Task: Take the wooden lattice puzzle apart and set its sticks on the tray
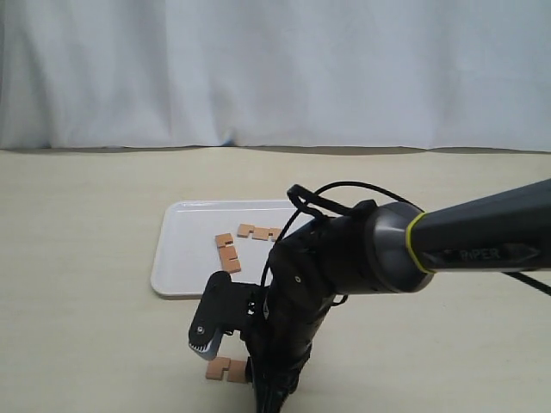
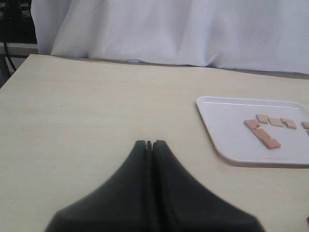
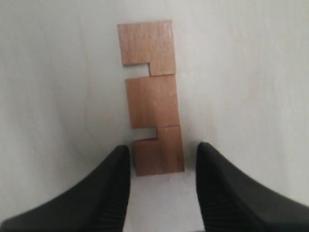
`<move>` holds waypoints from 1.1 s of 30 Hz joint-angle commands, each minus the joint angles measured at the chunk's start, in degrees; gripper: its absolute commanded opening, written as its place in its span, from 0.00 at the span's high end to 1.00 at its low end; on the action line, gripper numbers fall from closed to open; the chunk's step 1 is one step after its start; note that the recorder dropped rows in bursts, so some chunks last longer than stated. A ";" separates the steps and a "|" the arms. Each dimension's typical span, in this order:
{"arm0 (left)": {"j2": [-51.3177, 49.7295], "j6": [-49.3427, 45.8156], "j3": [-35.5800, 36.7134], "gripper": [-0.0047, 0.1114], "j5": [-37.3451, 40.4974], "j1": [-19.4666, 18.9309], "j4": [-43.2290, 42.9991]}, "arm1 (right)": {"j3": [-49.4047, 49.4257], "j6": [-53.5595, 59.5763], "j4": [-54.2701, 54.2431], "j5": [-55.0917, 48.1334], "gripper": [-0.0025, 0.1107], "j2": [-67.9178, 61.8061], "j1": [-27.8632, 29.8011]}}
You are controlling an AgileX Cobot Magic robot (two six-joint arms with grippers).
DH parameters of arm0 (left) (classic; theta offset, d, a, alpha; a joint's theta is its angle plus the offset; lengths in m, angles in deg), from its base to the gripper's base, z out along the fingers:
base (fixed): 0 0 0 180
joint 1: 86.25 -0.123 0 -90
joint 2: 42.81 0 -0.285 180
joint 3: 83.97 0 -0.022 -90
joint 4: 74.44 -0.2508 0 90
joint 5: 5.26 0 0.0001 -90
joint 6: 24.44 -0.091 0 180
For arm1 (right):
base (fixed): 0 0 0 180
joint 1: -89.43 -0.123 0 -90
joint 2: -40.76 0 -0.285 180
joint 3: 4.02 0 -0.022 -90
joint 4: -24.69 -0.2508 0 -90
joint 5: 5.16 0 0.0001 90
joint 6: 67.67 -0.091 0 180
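Right end effector (image 3: 161, 169) is nearest, low over the surface (image 1: 86, 258). Its jaws are parted a little wider than the notched stick (image 3: 152, 101), one fingertip on either side of the stick's near end, not clamped on it. That stick lies flat on the bare surface, off the tray (image 1: 182, 258), near its front rim. A second stick (image 1: 228, 255) and a third stick (image 1: 258, 231) lie flat on the tray, ends close, forming a corner. Left end effector (image 2: 148, 145) hangs above the surface, well apart from the tray, fingers pressed together, holding nothing.

Ext. high; L-wrist low; tray (image 1: 185, 254) shared
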 commanded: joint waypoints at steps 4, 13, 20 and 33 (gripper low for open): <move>0.12 -0.18 0.06 0.96 -0.28 0.01 -0.14 | 0.05 4.22 0.05 -0.31 0.94 -0.69 0.14; 0.12 -0.18 0.06 0.96 -0.28 0.01 -0.14 | -0.48 4.62 -3.81 2.21 0.94 5.95 0.14; 0.12 -0.18 0.06 0.96 -0.28 0.01 -0.14 | -2.33 1.68 -4.57 12.62 0.94 7.60 0.83; 0.12 -0.18 0.06 0.96 -0.48 0.01 -0.14 | -8.29 -16.18 -3.98 22.79 0.94 -2.94 9.98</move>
